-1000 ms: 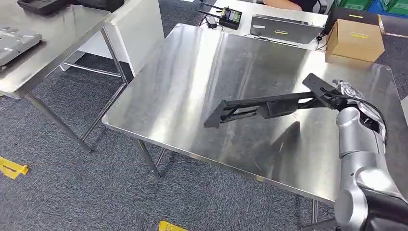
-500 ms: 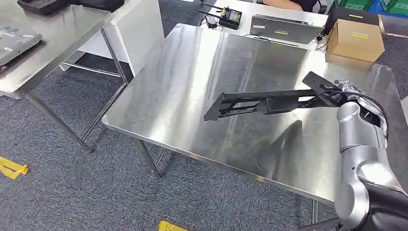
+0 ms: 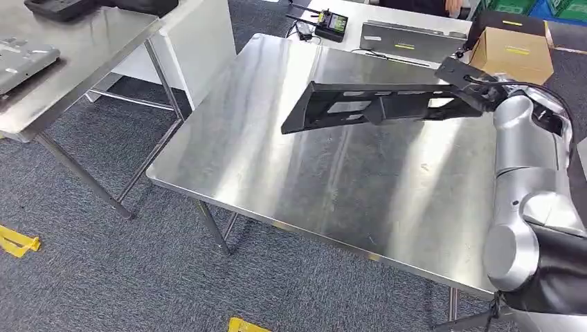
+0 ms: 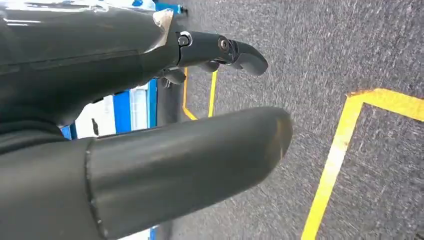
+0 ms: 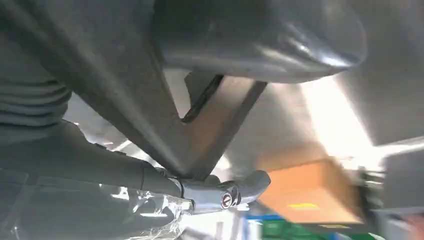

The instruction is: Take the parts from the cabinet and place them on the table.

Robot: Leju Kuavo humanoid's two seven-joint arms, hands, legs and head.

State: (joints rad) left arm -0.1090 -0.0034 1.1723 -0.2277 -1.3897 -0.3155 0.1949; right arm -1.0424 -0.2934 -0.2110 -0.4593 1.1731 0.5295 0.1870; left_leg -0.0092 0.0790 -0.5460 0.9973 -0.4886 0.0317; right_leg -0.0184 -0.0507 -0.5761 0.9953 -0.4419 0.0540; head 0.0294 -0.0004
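Observation:
A long black frame-like part (image 3: 367, 105) hangs in the air above the steel table (image 3: 332, 180), reaching leftward from my right hand (image 3: 479, 88), which grips its right end. In the right wrist view the black part (image 5: 150, 125) lies between the thick thumb (image 5: 260, 40) and the darker fingers (image 5: 220, 192). My left hand (image 4: 150, 125) hangs over grey carpet with its fingers apart and nothing in it.
A cardboard box (image 3: 513, 57) and a grey laptop-like case (image 3: 408, 39) sit at the table's far side, beside a small device with cables (image 3: 331, 23). Another steel table (image 3: 62, 62) stands at the left. Yellow floor markers (image 3: 17, 242) lie on the carpet.
My right hand has lifted the black part upward and farther over the table; it now hangs higher and more level than before.

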